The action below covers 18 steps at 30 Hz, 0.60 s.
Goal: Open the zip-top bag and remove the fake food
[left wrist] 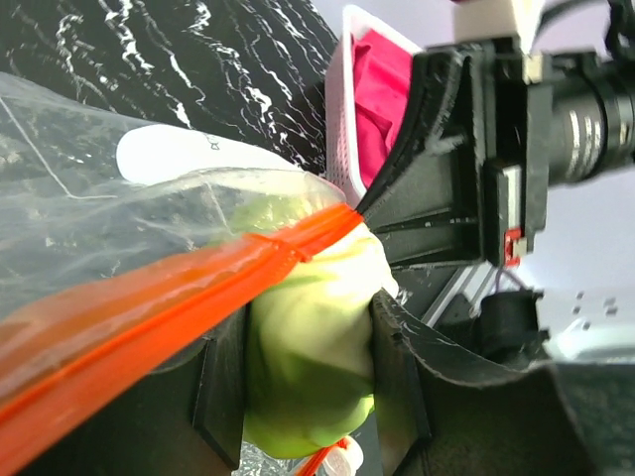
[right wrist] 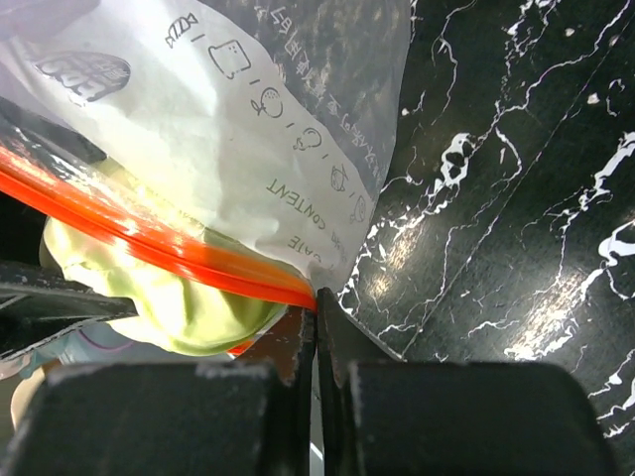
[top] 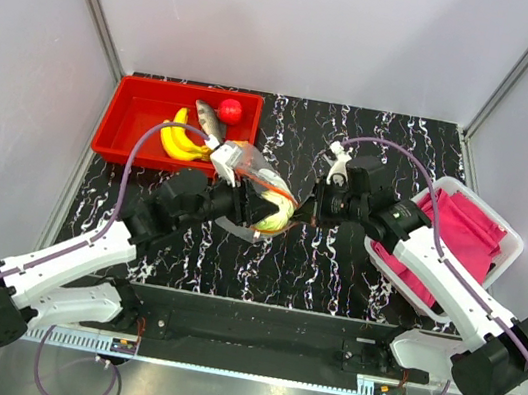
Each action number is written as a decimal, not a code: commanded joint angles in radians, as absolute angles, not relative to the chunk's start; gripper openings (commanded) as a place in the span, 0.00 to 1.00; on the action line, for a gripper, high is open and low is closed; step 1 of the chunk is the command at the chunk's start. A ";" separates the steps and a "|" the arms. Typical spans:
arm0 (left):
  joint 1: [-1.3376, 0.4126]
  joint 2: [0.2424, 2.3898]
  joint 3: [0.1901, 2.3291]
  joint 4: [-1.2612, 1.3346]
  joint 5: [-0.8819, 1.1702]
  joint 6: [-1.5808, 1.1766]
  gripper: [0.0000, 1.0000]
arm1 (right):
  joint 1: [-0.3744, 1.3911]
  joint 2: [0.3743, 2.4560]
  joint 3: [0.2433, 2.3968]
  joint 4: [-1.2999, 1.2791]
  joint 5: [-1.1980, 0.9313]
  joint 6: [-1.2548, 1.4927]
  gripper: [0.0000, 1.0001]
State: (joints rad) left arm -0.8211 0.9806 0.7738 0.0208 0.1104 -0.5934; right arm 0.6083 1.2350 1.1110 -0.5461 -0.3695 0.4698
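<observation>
The clear zip-top bag (top: pixel 252 168) hangs between both grippers above the table's middle, its orange-red zip strip (left wrist: pixel 198 288) running across the mouth. A pale green fake food piece (left wrist: pixel 310 327) sits in the bag mouth, also seen in the top view (top: pixel 276 220). My left gripper (left wrist: pixel 310 382) is shut on this green piece, one finger on each side. My right gripper (right wrist: pixel 317 302) is shut on the end of the zip strip (right wrist: pixel 149 243) at the bag's corner (right wrist: pixel 228 129). In the top view the left gripper (top: pixel 259 212) and right gripper (top: pixel 307 212) are close together.
A red bin (top: pixel 123 128) at the back left holds a yellow banana bunch (top: pixel 180 140), a grey fish (top: pixel 209 117) and a red round fruit (top: pixel 229 109). A white bin of pink cloth (top: pixel 501 232) stands on the right, beside my right arm.
</observation>
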 commanded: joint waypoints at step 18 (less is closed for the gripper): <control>-0.838 0.928 0.821 0.064 0.785 -0.288 0.00 | 0.396 1.252 1.196 -0.650 -0.201 0.333 0.00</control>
State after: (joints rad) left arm -0.8078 0.9779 0.7685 0.0937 0.4030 -0.2768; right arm 0.5388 1.2354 1.1469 -0.6575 -0.5079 0.4328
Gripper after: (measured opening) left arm 0.468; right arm 0.007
